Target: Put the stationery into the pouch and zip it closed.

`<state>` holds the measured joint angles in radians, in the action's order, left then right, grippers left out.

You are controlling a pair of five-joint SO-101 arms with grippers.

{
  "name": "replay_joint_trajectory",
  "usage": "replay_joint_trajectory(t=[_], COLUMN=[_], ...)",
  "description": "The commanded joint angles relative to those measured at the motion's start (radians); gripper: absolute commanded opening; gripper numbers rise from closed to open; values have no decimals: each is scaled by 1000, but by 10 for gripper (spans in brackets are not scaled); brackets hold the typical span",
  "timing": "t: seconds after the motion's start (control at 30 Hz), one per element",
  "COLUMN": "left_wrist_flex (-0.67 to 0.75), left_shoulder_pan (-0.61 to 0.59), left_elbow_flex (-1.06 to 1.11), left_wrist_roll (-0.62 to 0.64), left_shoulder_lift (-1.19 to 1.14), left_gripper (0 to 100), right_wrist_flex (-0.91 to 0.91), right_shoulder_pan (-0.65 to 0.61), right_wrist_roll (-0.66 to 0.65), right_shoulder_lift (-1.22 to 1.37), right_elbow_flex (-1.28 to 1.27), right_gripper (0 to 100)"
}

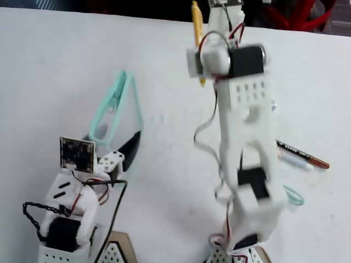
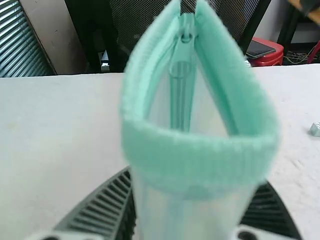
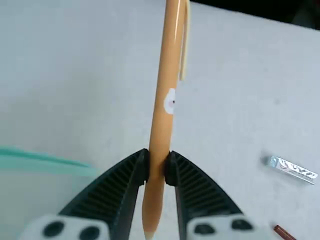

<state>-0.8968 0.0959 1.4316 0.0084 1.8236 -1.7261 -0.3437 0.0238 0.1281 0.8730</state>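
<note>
A clear pouch with mint-green trim (image 1: 115, 104) stands open-mouthed on the white table, left of centre. My left gripper (image 1: 119, 150) is shut on its near end. In the left wrist view the pouch (image 2: 200, 150) rises between the dark fingers (image 2: 107, 205), with its zipper pull (image 2: 186, 37) at the far end. My right gripper (image 1: 198, 64) is stretched toward the table's far edge, shut on a yellow pen (image 1: 196, 33). In the right wrist view that gripper (image 3: 156, 172) clamps the pen (image 3: 167, 100) close to its tip, and the pouch's green edge (image 3: 40, 160) lies to one side.
A brown pen (image 1: 304, 153) and a pale pen (image 1: 293, 160) lie at the right, beside the right arm. A mint-green loop (image 1: 293, 196) shows near that arm's base. A small silver piece (image 3: 290, 169) rests on the table. Dark floor lies beyond the far edge.
</note>
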Motion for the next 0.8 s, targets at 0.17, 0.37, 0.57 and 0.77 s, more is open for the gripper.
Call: replay_joint_trajectory(t=[0.17,0.37,0.57,0.77], left_wrist_flex=[-64,-110,-107,-107], left_shoulder_pan=[4,5,5,7], left_elbow_flex=[-74,-107,-106,-106], left_wrist_roll=[14,14,14,14], left_shoulder_lift=[4,4,4,4], left_gripper=[290,290,290,290], right_wrist_flex=[280,654,964,1260], right_shoulder_pan=[-182,-268,-404,-420], right_wrist_roll=[14,15,17,77], right_shoulder_lift=[-544,-831,-1030,-995], right_elbow_flex=[-479,-930,-1220,-1390], right_gripper=[17,17,17,17])
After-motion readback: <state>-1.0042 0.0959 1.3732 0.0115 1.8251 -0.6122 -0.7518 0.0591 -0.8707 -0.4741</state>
